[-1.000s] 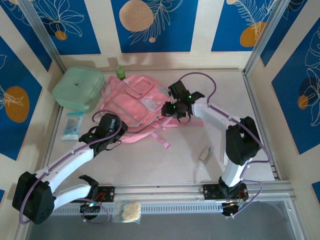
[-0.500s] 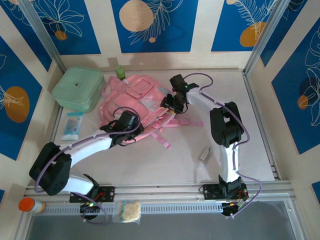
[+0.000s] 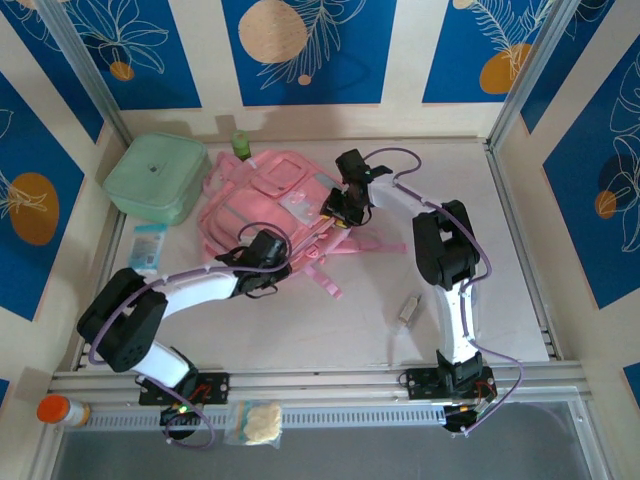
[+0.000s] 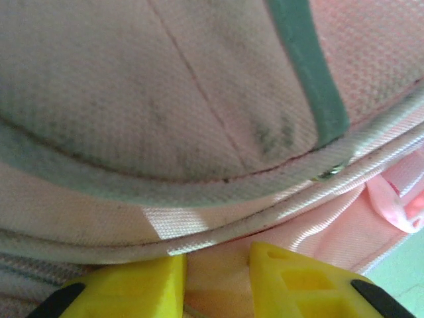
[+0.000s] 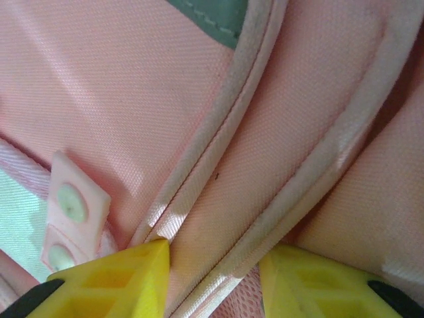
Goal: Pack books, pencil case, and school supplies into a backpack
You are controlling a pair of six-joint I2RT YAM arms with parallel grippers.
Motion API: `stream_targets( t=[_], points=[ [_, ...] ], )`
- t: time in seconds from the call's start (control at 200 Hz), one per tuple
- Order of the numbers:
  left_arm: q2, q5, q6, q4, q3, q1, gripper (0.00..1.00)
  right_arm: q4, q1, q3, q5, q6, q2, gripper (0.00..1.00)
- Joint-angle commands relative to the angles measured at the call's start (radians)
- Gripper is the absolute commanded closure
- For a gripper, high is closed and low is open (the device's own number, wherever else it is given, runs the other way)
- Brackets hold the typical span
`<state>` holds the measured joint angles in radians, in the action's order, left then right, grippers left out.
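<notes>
The pink backpack [image 3: 262,200] lies flat at the back middle of the table. My left gripper [image 3: 266,252] sits at its near edge, open over the pink fabric below the white piped seam [image 4: 199,228]. My right gripper [image 3: 340,208] is at the backpack's right edge, its yellow fingers [image 5: 126,278] apart on either side of a piped pink seam [image 5: 218,199]. A clear-grey piece [image 3: 408,307] lies on the table to the right. A white and light-blue packet [image 3: 147,250] lies at the left. The books are hidden or out of view.
A mint-green lidded box [image 3: 156,177] stands at the back left, and a small green bottle [image 3: 240,145] behind the backpack. Pink straps [image 3: 330,275] trail toward the front. An orange-capped bottle [image 3: 55,410] and a bagged item [image 3: 255,422] rest on the front rail.
My left gripper has swung right from the backpack's left corner to its near edge. My right gripper is still at the backpack's right edge, its fingers apart.
</notes>
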<state>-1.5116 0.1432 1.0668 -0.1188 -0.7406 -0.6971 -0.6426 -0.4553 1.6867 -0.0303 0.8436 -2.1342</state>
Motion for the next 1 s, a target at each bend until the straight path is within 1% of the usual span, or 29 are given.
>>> stream_targets(
  t=[0.0, 0.085, 0.125, 0.18, 0.295, 0.35, 0.385, 0.465, 0.53, 0.585, 0.685, 0.8, 0.87, 0.995],
  points=[
    [-0.007, -0.005, -0.005, -0.05, 0.049, -0.022, 0.7, -0.005, -0.03, -0.013, 0.023, 0.035, 0.051, 0.51],
    [-0.007, -0.005, -0.008, -0.034, 0.052, -0.022, 0.71, 0.03, -0.036, -0.051, 0.023, 0.088, 0.057, 0.5],
    [-0.014, -0.008, -0.012, -0.039, 0.043, -0.022, 0.71, 0.045, -0.034, -0.054, 0.008, 0.108, 0.04, 0.51],
    [-0.025, -0.011, -0.011, -0.051, 0.028, -0.024, 0.72, 0.057, -0.036, -0.047, -0.01, 0.123, 0.008, 0.55],
    [-0.027, 0.005, -0.022, -0.072, 0.024, -0.034, 0.72, 0.095, -0.028, -0.05, -0.031, 0.122, -0.008, 0.69],
    [-0.031, -0.001, -0.046, -0.072, 0.032, -0.028, 0.7, 0.115, -0.017, -0.058, -0.048, 0.106, 0.007, 0.8],
    [-0.032, 0.005, -0.059, -0.101, 0.027, -0.021, 0.7, 0.137, -0.009, -0.075, -0.063, 0.094, 0.027, 0.86],
    [-0.019, 0.055, -0.097, -0.164, 0.02, -0.02, 0.69, 0.192, 0.011, -0.129, -0.091, 0.079, 0.089, 0.94],
    [-0.018, 0.048, -0.135, -0.161, 0.019, -0.016, 0.68, 0.252, 0.032, -0.182, -0.141, 0.077, 0.141, 1.0],
    [-0.032, 0.05, -0.151, -0.178, -0.001, -0.014, 0.66, 0.314, 0.051, -0.228, -0.208, 0.076, 0.183, 1.0],
    [-0.068, 0.06, -0.185, -0.187, -0.039, -0.015, 0.65, 0.362, 0.071, -0.298, -0.275, 0.075, 0.257, 1.0],
    [-0.11, 0.11, -0.227, -0.202, -0.093, 0.0, 0.62, 0.437, 0.101, -0.388, -0.355, 0.142, 0.338, 1.0],
    [-0.131, 0.115, -0.263, -0.203, -0.136, 0.025, 0.62, 0.461, 0.105, -0.432, -0.362, 0.177, 0.389, 1.0],
    [-0.131, 0.174, -0.345, -0.233, -0.218, 0.073, 0.58, 0.478, 0.09, -0.509, -0.309, 0.229, 0.474, 1.0]
  ],
)
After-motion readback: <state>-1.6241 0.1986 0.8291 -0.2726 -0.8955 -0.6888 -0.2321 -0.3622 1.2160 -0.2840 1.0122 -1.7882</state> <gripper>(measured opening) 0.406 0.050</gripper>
